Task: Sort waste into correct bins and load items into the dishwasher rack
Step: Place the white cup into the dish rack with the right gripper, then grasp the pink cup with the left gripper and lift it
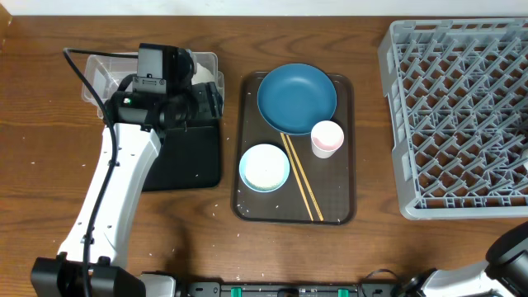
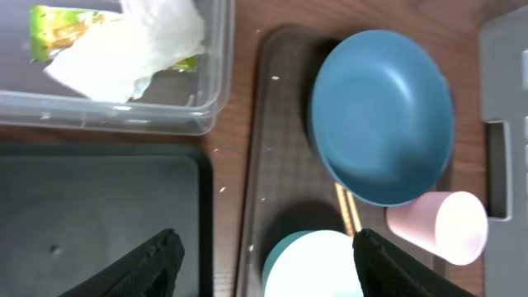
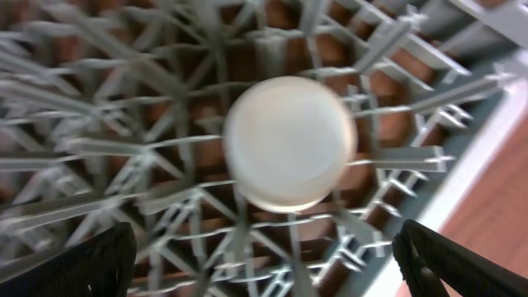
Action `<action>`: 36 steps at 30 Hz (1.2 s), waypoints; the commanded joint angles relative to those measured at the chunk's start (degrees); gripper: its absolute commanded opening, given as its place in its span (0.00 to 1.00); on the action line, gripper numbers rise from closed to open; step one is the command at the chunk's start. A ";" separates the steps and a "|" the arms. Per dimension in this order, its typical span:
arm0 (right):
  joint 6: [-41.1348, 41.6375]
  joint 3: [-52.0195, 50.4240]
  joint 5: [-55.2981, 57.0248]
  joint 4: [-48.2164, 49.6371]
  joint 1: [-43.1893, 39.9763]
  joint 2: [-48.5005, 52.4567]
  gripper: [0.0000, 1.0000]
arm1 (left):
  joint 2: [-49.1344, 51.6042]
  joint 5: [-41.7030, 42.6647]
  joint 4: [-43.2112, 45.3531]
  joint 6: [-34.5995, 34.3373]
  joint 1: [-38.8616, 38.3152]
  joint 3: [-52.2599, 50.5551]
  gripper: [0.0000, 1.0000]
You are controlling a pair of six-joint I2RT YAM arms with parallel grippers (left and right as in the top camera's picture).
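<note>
From above, the left arm (image 1: 124, 165) lies across the black tray (image 1: 194, 161) and hides most of the clear tub (image 1: 95, 70) beyond it. The brown serving tray (image 1: 334, 206) carries one dark blue bowl (image 1: 297, 97), one light blue bowl (image 1: 264, 167), one pink cup (image 1: 327, 138) and two chopsticks (image 1: 301, 177). The chopsticks lie side by side between the small bowl and the cup, their long axis slanting from the big bowl's edge toward the tray's near right corner. The grey dishwasher rack (image 1: 454, 115) stands at the right of the table (image 1: 49, 148). In the left wrist view, the left gripper (image 2: 268, 264) hangs with jaws spread and nothing between them. The tub holds one crumpled tissue (image 2: 132, 49) lying over one yellow-green wrapper (image 2: 58, 25), and a few white grains (image 2: 223, 190) dot the table. In the right wrist view, the right gripper (image 3: 264, 264) has its jaws wide apart above one pale cup (image 3: 289, 140), blurred, sitting in the rack's lattice.
</note>
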 commanded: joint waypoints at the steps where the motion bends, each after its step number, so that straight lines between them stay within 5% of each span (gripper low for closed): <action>1: 0.42 1.01 -12.28 0.35 -0.26 -5.88 0.99 | -0.15 5.49 1.97 0.76 -0.02 0.09 0.69; 6: 0.20 1.01 -23.39 -0.44 2.73 -9.77 0.99 | 0.09 8.13 8.83 1.46 -3.63 0.09 0.70; 19: -3.72 0.79 -19.21 -5.97 19.56 -10.54 0.99 | 12.02 5.09 21.31 1.60 -20.96 0.09 0.70; 28: -3.72 0.79 -17.88 -6.58 22.82 -10.54 0.99 | 23.08 5.09 23.91 1.60 -26.71 0.09 0.68; 36: -3.74 0.79 -17.86 -6.78 22.82 -10.54 0.99 | 24.92 5.09 22.88 1.60 -26.93 0.09 0.27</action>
